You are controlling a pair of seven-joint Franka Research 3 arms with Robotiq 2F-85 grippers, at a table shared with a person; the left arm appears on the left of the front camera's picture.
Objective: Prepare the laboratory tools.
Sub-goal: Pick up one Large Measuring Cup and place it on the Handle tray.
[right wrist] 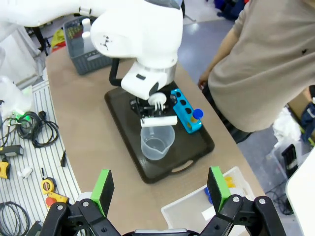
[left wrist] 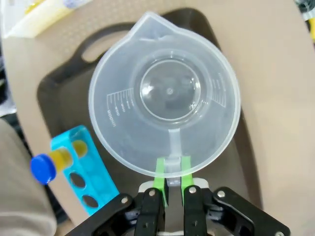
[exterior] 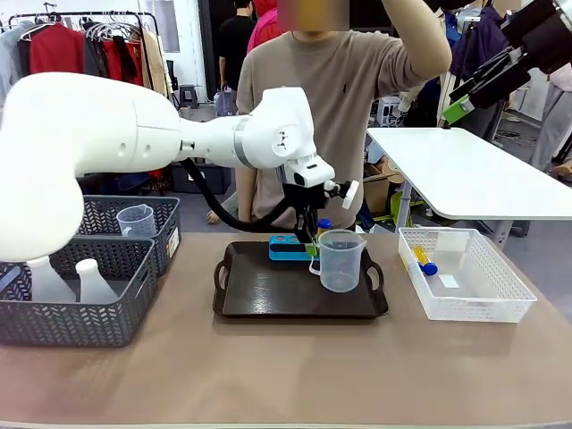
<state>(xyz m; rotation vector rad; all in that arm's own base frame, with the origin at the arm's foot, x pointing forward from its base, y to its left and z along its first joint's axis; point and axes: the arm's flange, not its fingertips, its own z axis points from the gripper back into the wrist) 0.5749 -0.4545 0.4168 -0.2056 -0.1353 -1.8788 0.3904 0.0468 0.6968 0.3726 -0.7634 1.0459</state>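
Observation:
A clear handled measuring beaker [exterior: 340,261] [left wrist: 165,93] [right wrist: 157,142] is upright over the right part of the dark brown tray [exterior: 268,295] [left wrist: 59,93] [right wrist: 197,147]. My left gripper [exterior: 313,247] [left wrist: 171,169] is shut on its handle. I cannot tell if its base touches the tray. Behind it, a blue rack [exterior: 288,248] [left wrist: 83,169] [right wrist: 184,109] holds one blue-capped tube [exterior: 323,225] [left wrist: 47,167] [right wrist: 198,114]. More tubes [exterior: 424,259] lie in the white basket [exterior: 500,299]. White conical flasks [exterior: 91,281] stand in the near grey basket [exterior: 80,317]. My right gripper [exterior: 460,98] [right wrist: 160,189] hangs open, high at the right.
A second clear beaker [exterior: 136,220] sits in the far grey basket [exterior: 165,214] at the left. A person in a beige top [exterior: 340,107] stands close behind the tray. A white table [exterior: 474,174] is at the back right. Bare tabletop lies in front of the tray.

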